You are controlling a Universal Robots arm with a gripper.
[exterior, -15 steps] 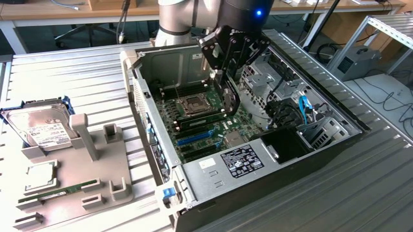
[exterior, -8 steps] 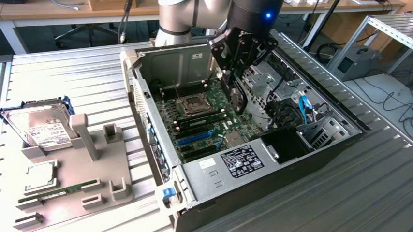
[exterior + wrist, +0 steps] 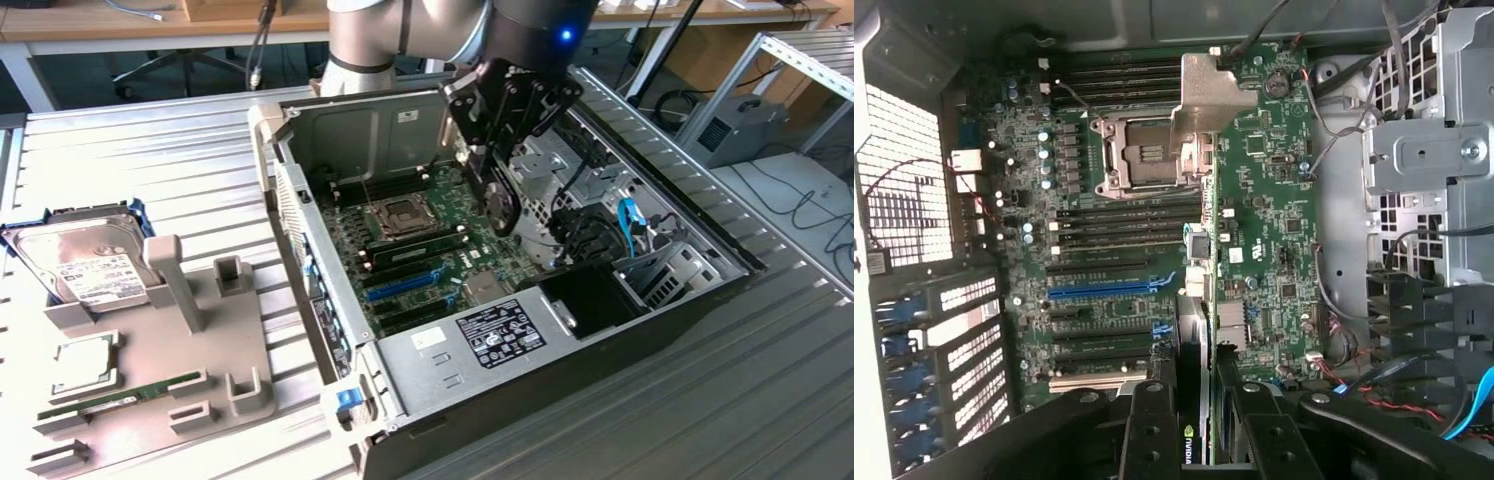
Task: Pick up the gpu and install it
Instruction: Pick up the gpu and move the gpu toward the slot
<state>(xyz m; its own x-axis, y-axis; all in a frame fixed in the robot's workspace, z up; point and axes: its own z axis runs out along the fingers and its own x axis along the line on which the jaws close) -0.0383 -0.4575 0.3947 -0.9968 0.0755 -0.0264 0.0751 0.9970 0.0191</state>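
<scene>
Found gpu clamped edge-on in hand, held above motherboard inside open case, at 3 o'clock from CPU socket in exterior view. Noted hard drive well apart, at 9 o'clock of case.

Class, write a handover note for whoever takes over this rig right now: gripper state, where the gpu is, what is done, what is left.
Gripper: shut on the gpu, with the card held edge-on between its fingers.
Gpu: hanging inside the open computer case, above the motherboard, close to the CPU socket.
Done: gpu picked up and held over the board.
Left: gpu not yet seated; the blue expansion slot is empty.
Other parts: hard drive and RAM stick lie on the fixture at the exterior view's left.
</scene>
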